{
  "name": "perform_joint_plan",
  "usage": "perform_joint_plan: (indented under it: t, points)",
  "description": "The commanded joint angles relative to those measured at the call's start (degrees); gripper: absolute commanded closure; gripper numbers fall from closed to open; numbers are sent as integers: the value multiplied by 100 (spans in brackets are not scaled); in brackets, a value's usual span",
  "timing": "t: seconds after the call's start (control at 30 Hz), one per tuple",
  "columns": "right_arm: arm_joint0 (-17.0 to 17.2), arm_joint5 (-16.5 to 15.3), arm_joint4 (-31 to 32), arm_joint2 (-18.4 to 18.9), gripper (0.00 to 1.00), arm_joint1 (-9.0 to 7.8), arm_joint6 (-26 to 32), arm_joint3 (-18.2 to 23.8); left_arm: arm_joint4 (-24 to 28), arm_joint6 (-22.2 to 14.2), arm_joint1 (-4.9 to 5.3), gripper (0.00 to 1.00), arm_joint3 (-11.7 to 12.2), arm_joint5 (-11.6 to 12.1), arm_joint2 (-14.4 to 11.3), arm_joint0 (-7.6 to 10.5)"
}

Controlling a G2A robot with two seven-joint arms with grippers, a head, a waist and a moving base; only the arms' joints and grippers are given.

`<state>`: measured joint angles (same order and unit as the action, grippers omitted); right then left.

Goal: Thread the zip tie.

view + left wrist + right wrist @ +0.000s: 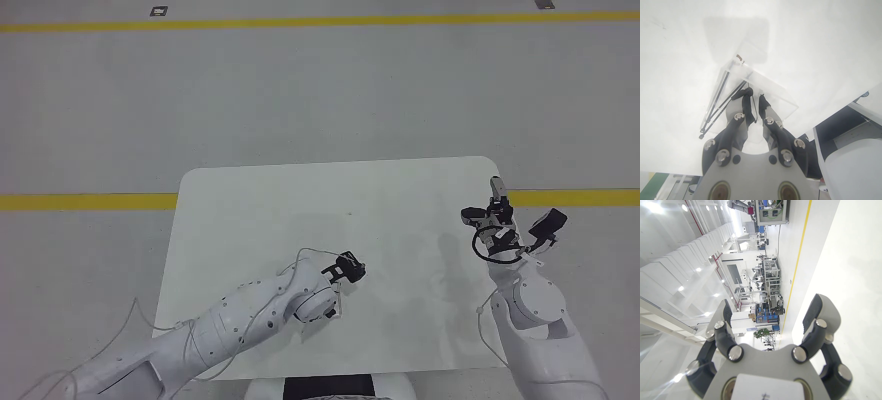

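Left gripper [754, 94]: positioned low over a clear box [772, 89] that sits on the white table [400, 200], near the table's middle. The fingers [745, 106] are a narrow gap apart and reach into the box. One black zip tie [754, 106] runs lengthwise through that gap, close along one finger, with its head at the end nearer the wrist. The gap is wider than the tie, so the tie is not pinched between the pads.

Spare zip ties [719, 111]: at least two more black ties lie slanted along one side wall of the box. Their heads rest at the box's near corner, just beside the gripper's linkage. The transparent walls stand around the fingers on both sides.

Right gripper [770, 306]: raised above the table's right edge, well apart from the box. The jaws stand spread wide with nothing between them. It points away over the floor, where a yellow floor line [90, 201] runs past the table.
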<state>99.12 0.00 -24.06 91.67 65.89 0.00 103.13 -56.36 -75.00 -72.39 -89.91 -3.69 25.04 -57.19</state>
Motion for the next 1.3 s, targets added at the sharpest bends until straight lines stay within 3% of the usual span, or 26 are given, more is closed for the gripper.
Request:
perform_joint_plan:
  t: [0.0,0.4,1.0,1.27]
  points:
    - [0,0,0,0,0,0,0,0,10,6,-5,86,18,3,-4,3]
    - [0,0,0,0,0,0,0,0,54,48,-16,84,116,10,2,4]
    - [0,0,0,0,0,0,0,0,59,64,-17,100,177,8,14,9]
    - [0,0,0,0,0,0,0,0,3,-15,22,100,-66,-7,55,-29]
